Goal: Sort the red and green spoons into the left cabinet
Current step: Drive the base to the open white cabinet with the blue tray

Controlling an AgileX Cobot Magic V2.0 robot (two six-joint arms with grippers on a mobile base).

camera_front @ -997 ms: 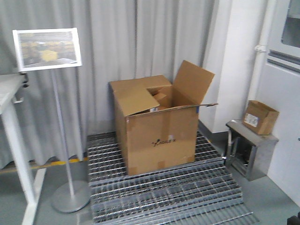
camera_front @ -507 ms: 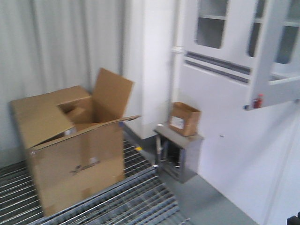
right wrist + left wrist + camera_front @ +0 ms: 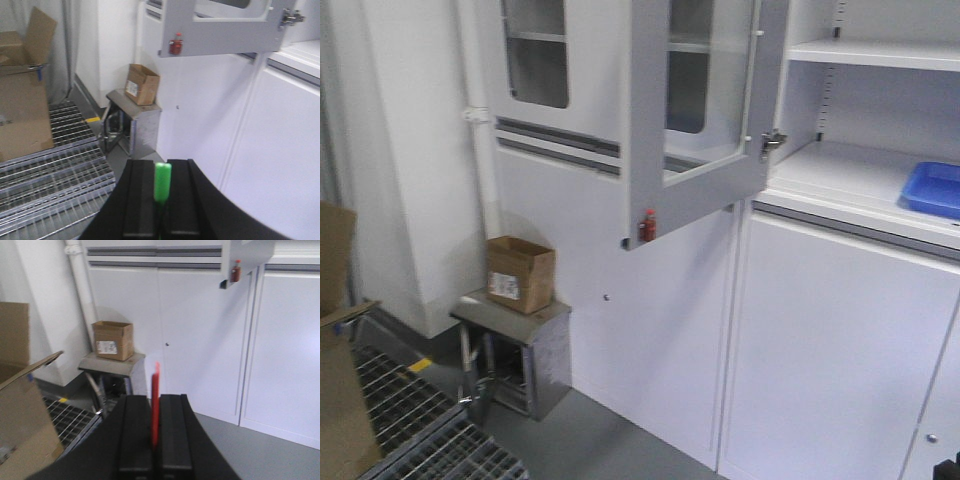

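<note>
The pale grey left cabinet (image 3: 840, 330) is filling the front view, its glazed upper door (image 3: 700, 120) hanging open over the shut lower doors. A blue tray (image 3: 932, 190) is sitting on the wide shelf (image 3: 830, 170) behind that door. A large cardboard box (image 3: 22, 115) is standing on steel floor grating (image 3: 55, 175) off to the cabinet's side, flaps up. Between the two, a small cardboard box (image 3: 520, 273) is resting on a low metal stand (image 3: 515, 350) against the cabinet's side.

The left tool (image 3: 155, 412) is clamping the red spoon (image 3: 156, 390) between its black fingers (image 3: 135, 430). The spoon's long axis is running straight along the fingers, and its free end is sticking out past their tips, pointing away from the wrist toward the lower cabinet doors. The right tool (image 3: 160, 167) is pinching the green spoon (image 3: 162, 182) the same way, lengthwise between its fingers (image 3: 140, 195), its blunt end pointing forward toward the foot of the cabinet and reaching only about to the fingertips. Neither view is showing which end of either spoon is leading. Both spoons are riding in the air, well apart from the shelves.
</note>
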